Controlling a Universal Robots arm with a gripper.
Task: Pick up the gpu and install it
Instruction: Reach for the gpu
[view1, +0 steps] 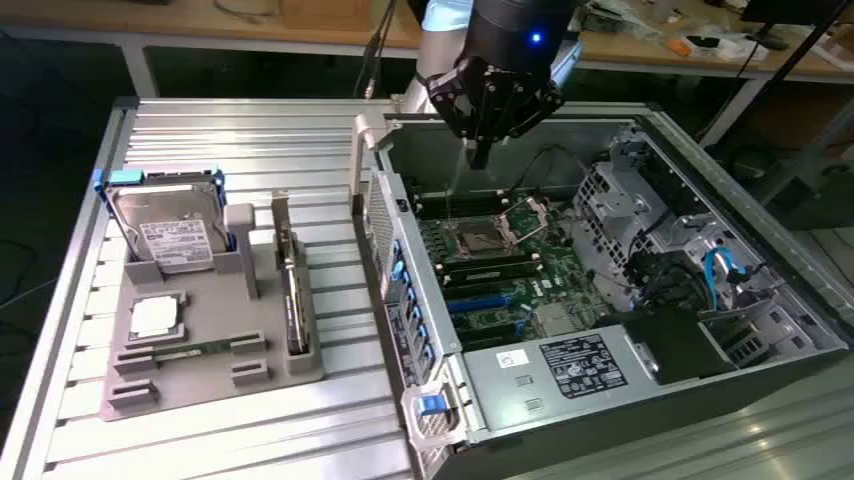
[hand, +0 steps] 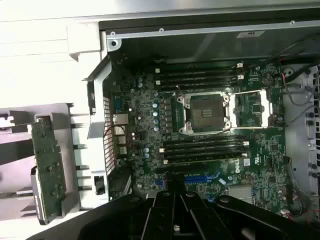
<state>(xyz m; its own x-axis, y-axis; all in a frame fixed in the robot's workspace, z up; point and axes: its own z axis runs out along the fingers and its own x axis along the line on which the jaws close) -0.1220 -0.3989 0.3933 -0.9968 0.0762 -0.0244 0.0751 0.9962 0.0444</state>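
Exterior view: thin, dark, upright gpu (view1: 295, 300)

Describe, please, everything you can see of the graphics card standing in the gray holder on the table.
The graphics card is a thin, flat, rectangular board. In the exterior view it looks dark with a silvery metal edge, and the wrist view shows a greenish face dotted with small components. It stands upright on its long edge in a slot of the gray holder, to the exterior view's right of the hard drive. As far as shows, only the holder touches it.
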